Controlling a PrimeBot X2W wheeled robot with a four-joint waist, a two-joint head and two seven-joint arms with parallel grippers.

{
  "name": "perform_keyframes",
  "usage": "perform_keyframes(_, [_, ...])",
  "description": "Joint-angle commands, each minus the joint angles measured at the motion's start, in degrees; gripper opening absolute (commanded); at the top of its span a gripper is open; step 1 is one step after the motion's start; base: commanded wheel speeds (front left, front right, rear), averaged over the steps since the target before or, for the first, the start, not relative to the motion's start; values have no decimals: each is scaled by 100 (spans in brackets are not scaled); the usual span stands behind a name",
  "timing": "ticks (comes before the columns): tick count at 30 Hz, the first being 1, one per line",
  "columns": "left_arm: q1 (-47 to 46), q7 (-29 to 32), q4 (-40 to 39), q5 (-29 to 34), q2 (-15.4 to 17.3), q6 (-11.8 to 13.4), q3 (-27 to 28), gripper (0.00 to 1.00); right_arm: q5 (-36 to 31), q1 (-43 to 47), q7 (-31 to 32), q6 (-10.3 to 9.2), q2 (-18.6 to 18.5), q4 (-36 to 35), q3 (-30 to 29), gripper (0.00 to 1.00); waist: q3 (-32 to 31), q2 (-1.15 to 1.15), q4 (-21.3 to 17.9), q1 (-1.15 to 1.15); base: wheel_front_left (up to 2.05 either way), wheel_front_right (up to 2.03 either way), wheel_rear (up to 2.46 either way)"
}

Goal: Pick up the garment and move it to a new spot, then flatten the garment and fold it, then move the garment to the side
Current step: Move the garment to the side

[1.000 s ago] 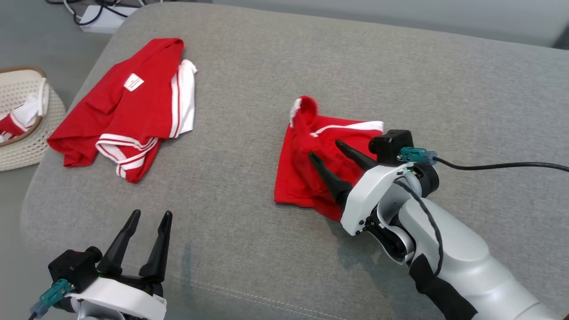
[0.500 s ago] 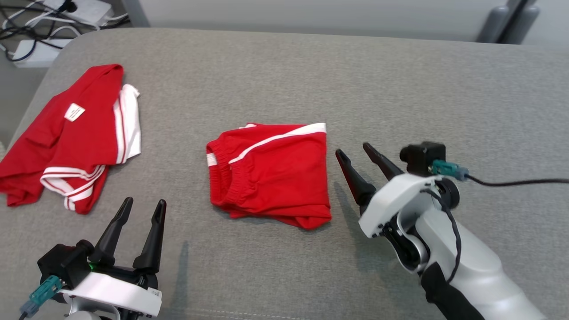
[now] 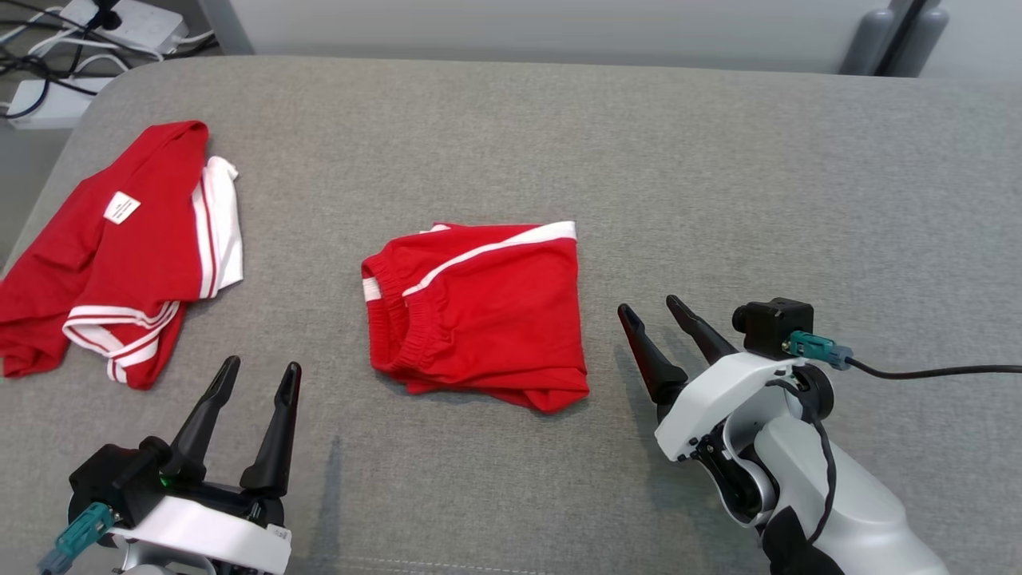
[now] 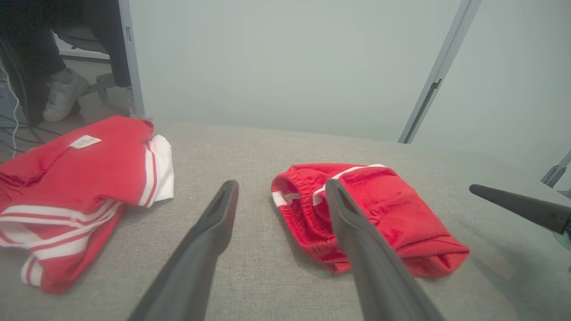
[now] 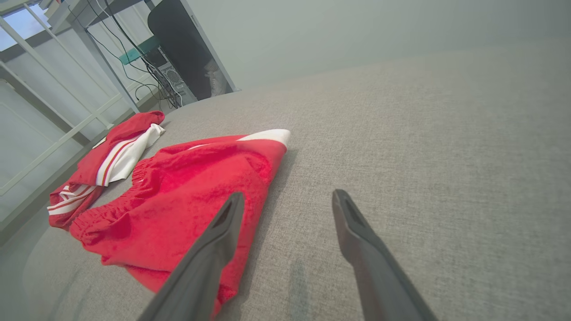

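Observation:
The garment (image 3: 479, 311) is a pair of red shorts with white stripes, lying folded and flat in the middle of the grey cushion (image 3: 718, 176). My right gripper (image 3: 648, 305) hovers just right of it, open and empty, apart from the cloth. In the right wrist view the garment (image 5: 192, 196) lies left of my right gripper (image 5: 287, 193). My left gripper (image 3: 263, 365) is open and empty near the front edge, with the garment (image 4: 383, 209) ahead of it to the right. One right finger (image 4: 513, 205) shows at the right edge of the left wrist view.
A red shirt with white trim (image 3: 120, 247) lies crumpled at the cushion's left end. Power strips and cables (image 3: 120, 20) lie on the floor beyond the back left corner. A person's white shoe (image 4: 62, 96) shows on the floor there.
My right gripper has pulled off the garment and drawn back to its right. The garment's raised part has dropped flat into a folded shape. The head camera has shifted.

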Motion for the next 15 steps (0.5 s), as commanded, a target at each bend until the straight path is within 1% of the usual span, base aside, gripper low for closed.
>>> perform_keyframes(1, [-144,-59,-167,25,166,-41,212,100,-49,61,-119,24,100,-166,43,100,47,0,75,0,0,0,0])
perform_keyframes(4, [-165,-59,-180,-4,196,-41,160,100,22,53,-121,24,100,-175,77,100,114,0,201,0,0,0,0])
perform_keyframes(8, [-227,-59,-125,-130,219,-41,94,100,281,19,-85,24,100,-86,197,100,228,0,496,0,0,0,0])
perform_keyframes(15, [-362,-59,-75,-280,288,-41,30,100,665,-208,-117,24,100,216,377,100,420,0,883,0,0,0,0])
